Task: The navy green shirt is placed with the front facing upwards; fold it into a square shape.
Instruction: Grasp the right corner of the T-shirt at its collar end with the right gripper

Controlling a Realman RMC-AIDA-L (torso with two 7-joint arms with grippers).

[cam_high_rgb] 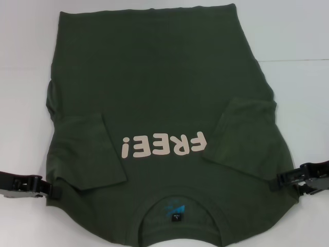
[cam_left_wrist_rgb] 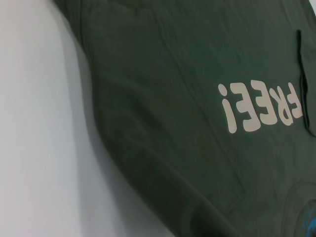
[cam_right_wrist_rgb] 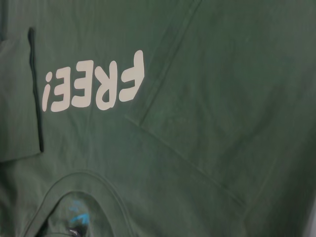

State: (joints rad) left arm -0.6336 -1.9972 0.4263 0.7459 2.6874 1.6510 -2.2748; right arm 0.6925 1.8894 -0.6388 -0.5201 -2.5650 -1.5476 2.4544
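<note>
Both sleeves lie folded in on the navy green shirt (cam_high_rgb: 164, 92). The left gripper (cam_high_rgb: 49, 189) and right gripper (cam_high_rgb: 281, 180) sit at its near shoulders; I cannot tell if their jaws are apart. Lift both shoulders evenly.

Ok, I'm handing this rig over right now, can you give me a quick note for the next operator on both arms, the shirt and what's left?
Left gripper: at the left edge of the dark olive-green cotton T-shirt with pale "FREE!" lettering, near the shoulder.
Right gripper: at the shirt's right edge, same height.
Shirt: flat on the white table, front up, collar nearest the robot.
Done: both short sleeves are folded inward onto the body.
Left: the side and lengthwise folds needed to make a square.
</note>
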